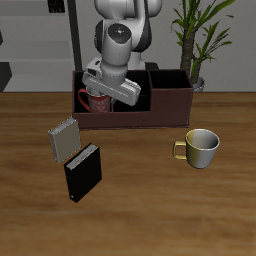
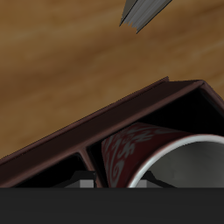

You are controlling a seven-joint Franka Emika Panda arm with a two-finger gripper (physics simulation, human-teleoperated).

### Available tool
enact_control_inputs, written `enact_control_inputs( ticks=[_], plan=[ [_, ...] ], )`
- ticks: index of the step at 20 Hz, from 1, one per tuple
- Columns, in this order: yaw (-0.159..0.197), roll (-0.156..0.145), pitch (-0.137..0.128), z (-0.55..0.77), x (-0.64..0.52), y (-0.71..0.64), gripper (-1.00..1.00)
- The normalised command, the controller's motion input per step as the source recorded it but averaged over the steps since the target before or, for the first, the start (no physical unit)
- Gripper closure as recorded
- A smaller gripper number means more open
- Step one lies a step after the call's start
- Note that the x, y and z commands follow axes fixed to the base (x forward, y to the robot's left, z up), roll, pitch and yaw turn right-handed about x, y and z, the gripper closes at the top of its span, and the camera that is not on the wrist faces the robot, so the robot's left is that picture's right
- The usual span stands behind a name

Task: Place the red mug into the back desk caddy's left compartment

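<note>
1. Wood-grain brown covers the desk (image 1: 140,200), a wide flat surface with much bare room toward its near edge and in the middle; behind it stand a grey wall and a green potted plant (image 1: 195,35) at the far side.
2. Across the far part of the desk lies the back desk caddy (image 1: 165,105), a long dark reddish-brown box with straight edges and black inner walls that split it into sections.
3. Over the caddy hangs the white robot arm, and its tool (image 1: 108,92) is down at the caddy's end section; the arm's body hides the fingers in the exterior view, and in the wrist view only small grey tips show beside the mug's rim, so I cannot tell whether the tool is clamped or apart.
4. Inside that end section, the left compartment (image 1: 88,100), sits the red mug (image 2: 140,144): mottled red and pink outside, smooth grey inside, round rim, with a red handle showing at the compartment's edge.
5. On the desk's right side, well apart from the caddy, stands a yellowish-cream mug (image 1: 200,148) with a rounded handle.
6. Nearer the front edge a black book (image 1: 83,173) stands tilted, flat and rectangular.
7. Just beside it, farther back, is a smaller grey book (image 1: 62,138), also tilted.
</note>
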Motion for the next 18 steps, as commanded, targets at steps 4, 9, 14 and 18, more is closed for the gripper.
enact_control_inputs(
  ticks=[4, 9, 14, 18],
  plan=[
    [-0.026, 0.015, 0.055, -0.21, 0.08, 0.0, -1.0],
    [0.0, 0.021, 0.006, 0.05, 0.0, 0.04, -1.0],
    [0.027, 0.036, -0.039, 0.32, -0.03, 0.15, -1.0],
    [0.126, 0.085, -0.097, 0.74, -0.03, 0.36, -1.0]
  ],
)
